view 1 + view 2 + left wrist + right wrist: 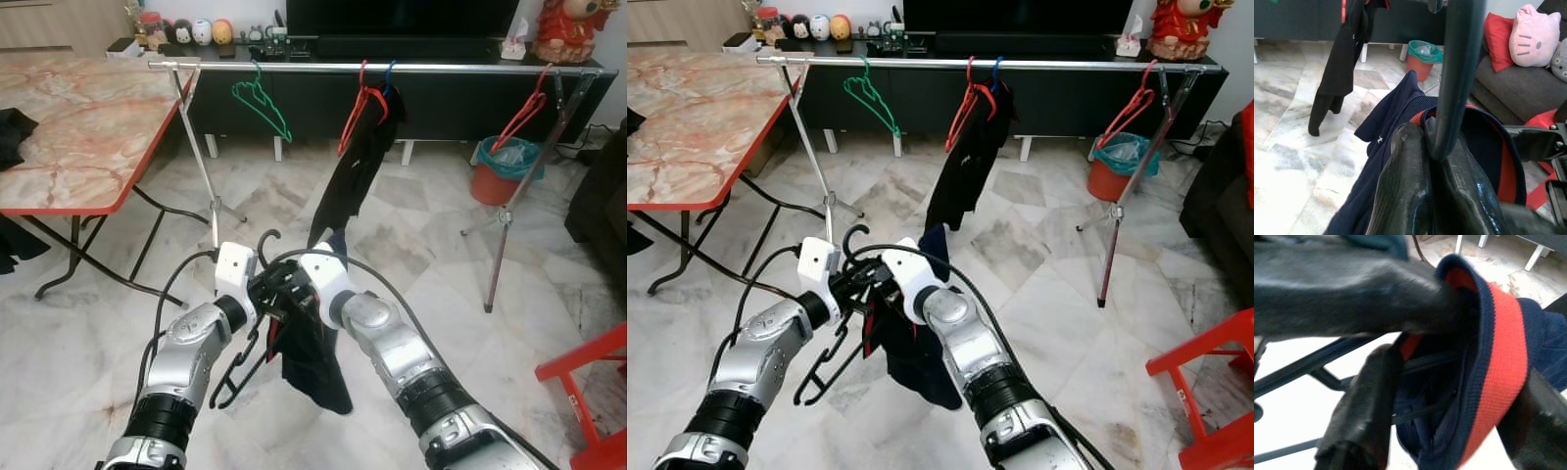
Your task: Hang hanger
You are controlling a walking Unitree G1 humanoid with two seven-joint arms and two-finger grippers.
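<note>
Ahead, the clothes rail [392, 68] stands well apart, bearing other hangers. The left arm holds a navy garment [312, 362] on the black hanger [240, 367]: left gripper [263, 294] clenched on its neck, right gripper [294, 286] open around the collar. Dressing looks half finished; next, get the hanger's other side into it.

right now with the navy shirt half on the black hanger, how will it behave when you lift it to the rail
The navy shirt is probably floppy: it droops in folds below the black hanger and should swing. It looks light, since a plastic hanger carries it. It may slide off, as it sits bunched to one side between the left gripper and the right gripper.
</note>
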